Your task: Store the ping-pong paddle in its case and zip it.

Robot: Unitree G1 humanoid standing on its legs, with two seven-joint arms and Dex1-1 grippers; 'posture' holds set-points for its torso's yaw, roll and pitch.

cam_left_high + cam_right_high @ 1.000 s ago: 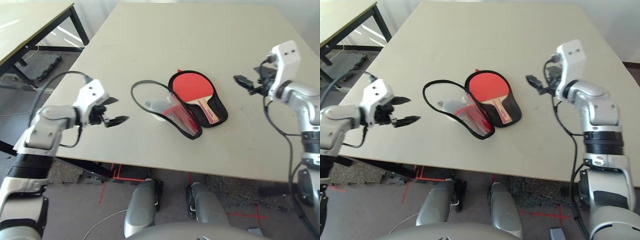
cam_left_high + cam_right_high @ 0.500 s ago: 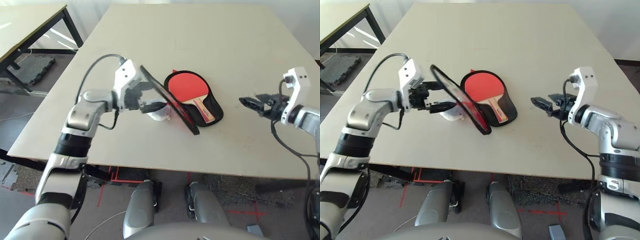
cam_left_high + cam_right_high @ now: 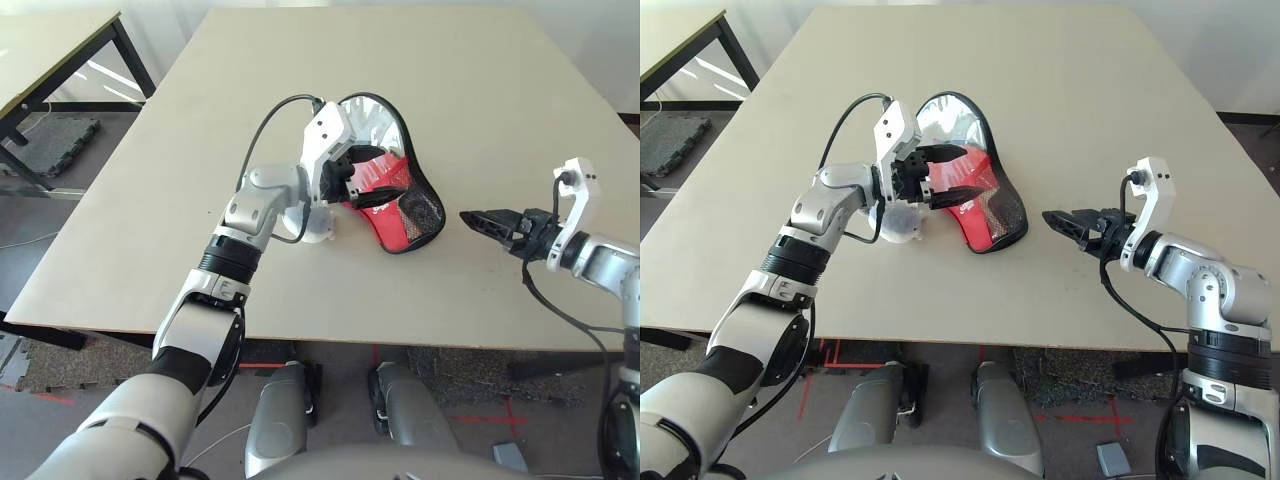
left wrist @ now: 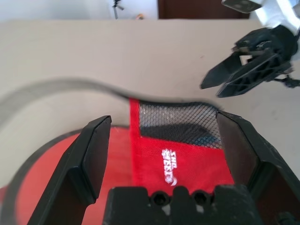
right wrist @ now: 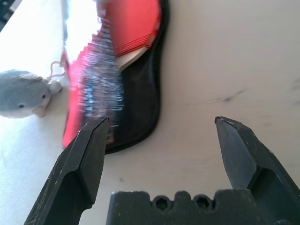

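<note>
The case (image 3: pixel 985 210) lay near the middle of the table (image 3: pixel 1060 90), its flap raised on the far side. A plush toy animal (image 3: pixel 898 222) sat just left of it. The left gripper (image 3: pixel 945 172) hung over the case; the right gripper (image 3: pixel 1065 222) stood apart to its right.

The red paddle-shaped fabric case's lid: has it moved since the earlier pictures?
Yes. The lid has swung from lying open on the table over the paddle.

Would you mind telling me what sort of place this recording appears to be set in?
Most likely a robotics lab or test room. A plain beige worktable stands on grey carpet marked with red tape, a second black-framed table stands beside it, and loose cables run over the floor.
</note>
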